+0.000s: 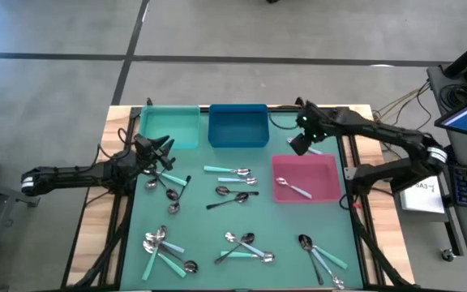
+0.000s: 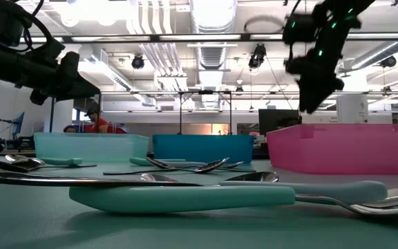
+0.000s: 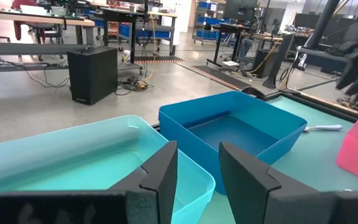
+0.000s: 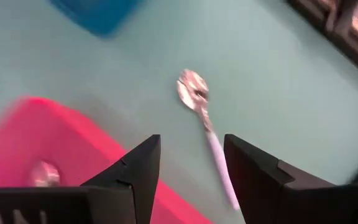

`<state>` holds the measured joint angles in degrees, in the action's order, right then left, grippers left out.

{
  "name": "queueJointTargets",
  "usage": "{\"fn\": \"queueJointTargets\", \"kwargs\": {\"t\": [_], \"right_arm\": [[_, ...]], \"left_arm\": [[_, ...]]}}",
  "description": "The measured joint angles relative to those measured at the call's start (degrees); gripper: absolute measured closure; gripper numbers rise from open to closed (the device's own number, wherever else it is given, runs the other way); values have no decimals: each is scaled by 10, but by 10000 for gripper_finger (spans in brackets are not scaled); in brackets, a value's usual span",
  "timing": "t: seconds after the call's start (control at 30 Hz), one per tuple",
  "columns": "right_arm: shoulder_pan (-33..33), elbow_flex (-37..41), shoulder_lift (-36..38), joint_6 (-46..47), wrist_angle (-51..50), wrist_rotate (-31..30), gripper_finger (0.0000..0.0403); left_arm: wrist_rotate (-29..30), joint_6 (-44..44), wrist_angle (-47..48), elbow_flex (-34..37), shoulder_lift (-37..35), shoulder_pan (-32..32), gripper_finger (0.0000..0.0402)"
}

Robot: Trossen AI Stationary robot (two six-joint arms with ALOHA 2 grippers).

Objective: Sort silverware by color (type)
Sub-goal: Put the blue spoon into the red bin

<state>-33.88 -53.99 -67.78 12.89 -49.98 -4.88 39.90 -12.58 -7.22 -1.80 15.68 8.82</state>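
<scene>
Grey concrete floor, black cabinet, workbenches, ceiling ducts overhead.

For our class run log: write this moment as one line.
right gripper: open, empty, above mat beside pink bin | left gripper: open, empty, near turquoise bin

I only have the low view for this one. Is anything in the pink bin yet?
Observer: Yes. From above, one light-handled spoon lies in the pink bin.
Operator: And the other two bins?
Observer: The turquoise bin and the blue bin both look empty from above.
Operator: Is the right gripper carrying anything?
Observer: No. Its wrist view shows the right gripper open and empty, with a second spoon lying on the mat just outside the pink bin.
</scene>
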Motion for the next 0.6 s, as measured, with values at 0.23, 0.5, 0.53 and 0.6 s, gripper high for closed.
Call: {"fn": "queueJointTargets", "kwargs": {"t": [0.23, 0.5, 0.53, 0.6], "right_arm": [[-67, -18, -124, -58, -17, 94, 244], [-82, -31, -198, -96, -24, 93, 257], [-82, -31, -202, -98, -24, 93, 258], [-83, -31, -209, -105, -23, 93, 259]], "left_arm": [[0, 0, 0, 0, 0, 0, 298], [0, 0, 0, 0, 0, 0, 298], [0, 0, 0, 0, 0, 0, 298], [0, 0, 0, 0, 0, 0, 298]]}}
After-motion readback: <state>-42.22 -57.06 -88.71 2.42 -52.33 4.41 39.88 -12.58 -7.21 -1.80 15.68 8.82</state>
